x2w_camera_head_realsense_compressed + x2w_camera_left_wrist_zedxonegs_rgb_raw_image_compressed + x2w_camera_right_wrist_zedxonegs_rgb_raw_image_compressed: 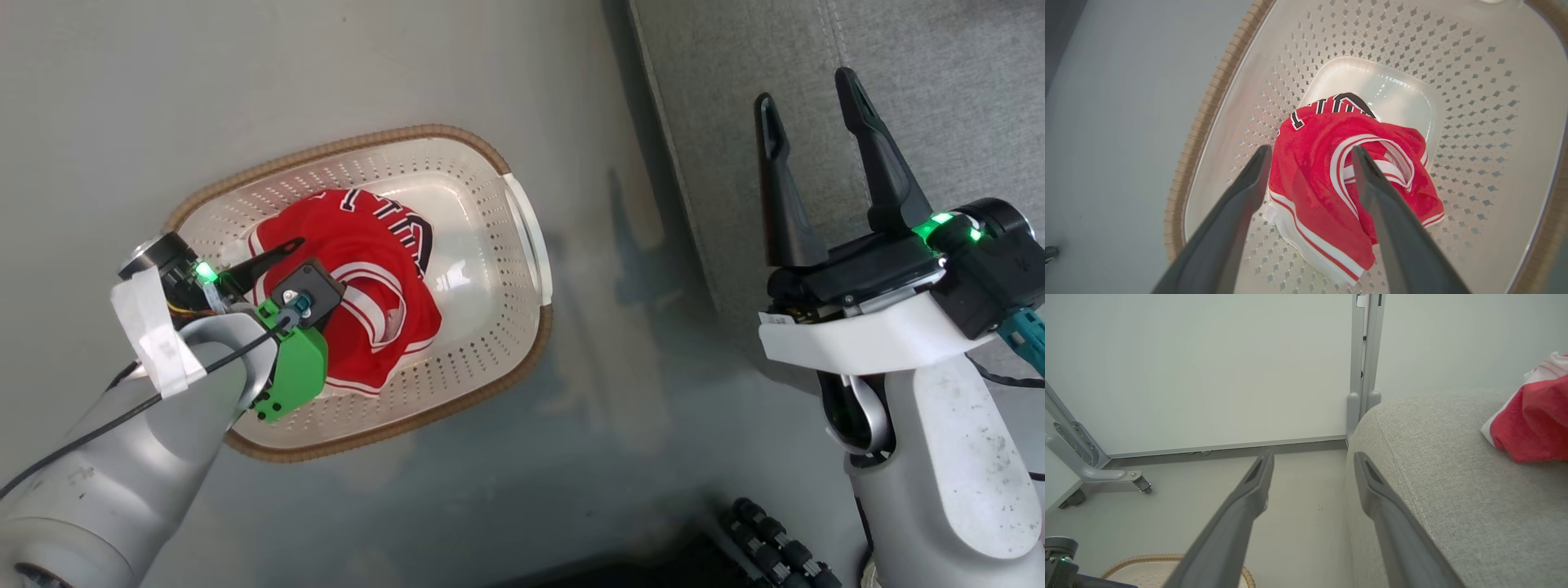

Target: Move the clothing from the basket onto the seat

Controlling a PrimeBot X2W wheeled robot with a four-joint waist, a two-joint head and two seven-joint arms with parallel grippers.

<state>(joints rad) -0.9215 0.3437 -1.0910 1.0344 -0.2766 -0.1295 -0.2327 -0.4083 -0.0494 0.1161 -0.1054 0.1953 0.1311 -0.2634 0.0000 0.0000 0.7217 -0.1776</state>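
Note:
One red garment [367,269] with white stripes and black lettering lies crumpled in the cream perforated basket [522,237] on the floor. My left gripper [282,253] hangs over the basket, pointing down into it. In the left wrist view this gripper [1310,151] is open just above the garment [1314,171], its fingers straddling the red cloth inside the basket [1474,102]. My right gripper [804,90] is open and holds nothing over the edge of the grey seat [939,82]. A second red garment [1531,428] with white trim rests on the seat [1433,465], to the right of my right gripper [1312,457].
Grey floor [612,367] separates the basket from the seat. A metal frame leg on a caster [1090,469] and an upright post [1365,355] stand against the pale wall beyond. A black ribbed part [775,547] lies at the head view's bottom edge.

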